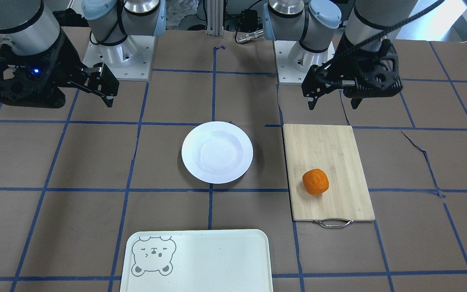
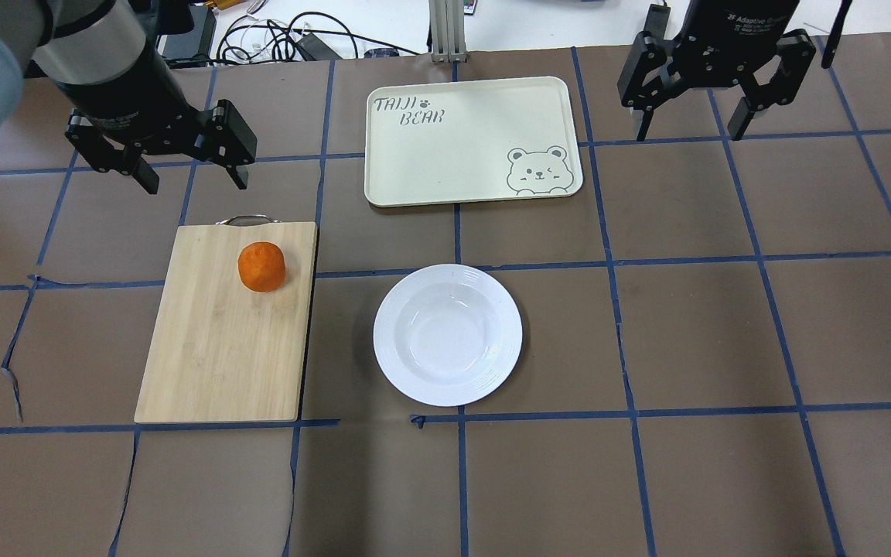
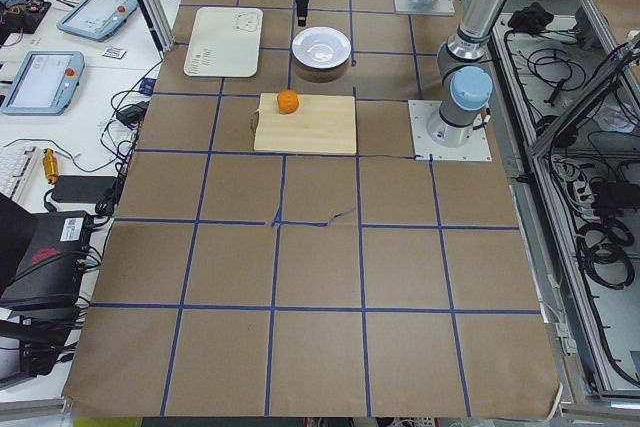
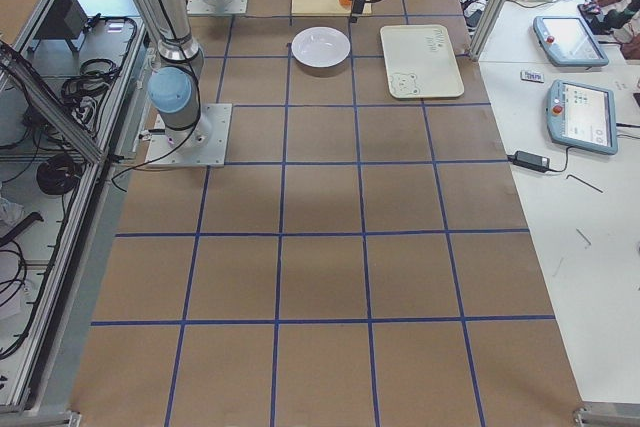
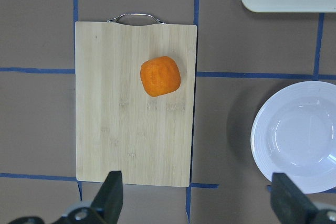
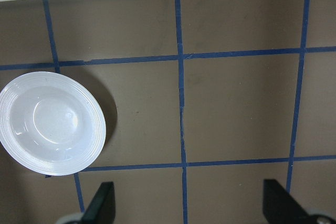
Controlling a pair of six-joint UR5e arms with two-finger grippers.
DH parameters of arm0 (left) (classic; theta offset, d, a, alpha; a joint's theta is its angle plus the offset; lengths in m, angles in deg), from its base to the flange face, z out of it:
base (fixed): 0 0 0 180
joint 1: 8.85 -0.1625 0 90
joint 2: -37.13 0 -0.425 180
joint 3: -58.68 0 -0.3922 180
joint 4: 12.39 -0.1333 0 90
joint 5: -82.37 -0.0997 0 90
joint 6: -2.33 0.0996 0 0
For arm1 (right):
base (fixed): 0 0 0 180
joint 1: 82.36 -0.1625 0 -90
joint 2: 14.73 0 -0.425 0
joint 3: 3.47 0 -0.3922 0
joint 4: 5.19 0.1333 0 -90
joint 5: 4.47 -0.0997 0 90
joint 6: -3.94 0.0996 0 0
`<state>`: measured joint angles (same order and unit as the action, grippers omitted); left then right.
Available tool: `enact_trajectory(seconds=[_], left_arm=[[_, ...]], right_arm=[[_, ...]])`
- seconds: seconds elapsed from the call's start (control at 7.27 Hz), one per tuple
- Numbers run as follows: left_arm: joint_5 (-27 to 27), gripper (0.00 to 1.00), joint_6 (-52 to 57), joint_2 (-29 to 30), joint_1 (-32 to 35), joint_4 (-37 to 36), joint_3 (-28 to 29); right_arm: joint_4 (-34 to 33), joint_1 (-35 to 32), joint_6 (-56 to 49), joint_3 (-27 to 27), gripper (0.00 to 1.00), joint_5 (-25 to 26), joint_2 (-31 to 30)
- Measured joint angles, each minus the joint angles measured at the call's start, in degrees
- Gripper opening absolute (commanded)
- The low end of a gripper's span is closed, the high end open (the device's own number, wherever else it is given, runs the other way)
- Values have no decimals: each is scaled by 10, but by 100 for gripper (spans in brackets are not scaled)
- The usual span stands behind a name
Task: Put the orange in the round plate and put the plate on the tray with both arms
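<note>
The orange (image 2: 261, 266) lies on a bamboo cutting board (image 2: 221, 348), near its handle end. The white round plate (image 2: 447, 334) sits empty at the table's middle, to the right of the board. The cream tray (image 2: 453, 147) with a bear face lies beyond the plate, nothing on it. My left gripper (image 2: 194, 184) hangs open above the table just past the board's handle, holding nothing. My right gripper (image 2: 689, 133) hangs open high over the far right, to the right of the tray, also holding nothing. The left wrist view shows the orange (image 5: 160, 76) ahead of the open fingers (image 5: 113, 195).
Brown paper with a blue tape grid covers the table (image 2: 693, 325). The board's metal handle (image 2: 244, 220) points toward the tray side. Torn paper edges show at the left (image 2: 16, 371). Cables and an aluminium post (image 2: 442, 31) stand beyond the far edge.
</note>
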<state>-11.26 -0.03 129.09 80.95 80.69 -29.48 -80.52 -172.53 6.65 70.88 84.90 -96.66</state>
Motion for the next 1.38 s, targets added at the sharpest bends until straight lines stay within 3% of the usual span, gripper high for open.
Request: enact_trajectory(seconds=[0.69,1.24,1.38], left_arm=[[-4,100,-6,126,-26,-182,-136],[-15,100,-7,199,-29,-241,-134],[-26,88,-6,208,-29,-255,-131]], right_arm=[[2,0,-3,-1,100,1,-1],[4,1,0,0,100,1,0],[3,1,0,0,100,1,0]])
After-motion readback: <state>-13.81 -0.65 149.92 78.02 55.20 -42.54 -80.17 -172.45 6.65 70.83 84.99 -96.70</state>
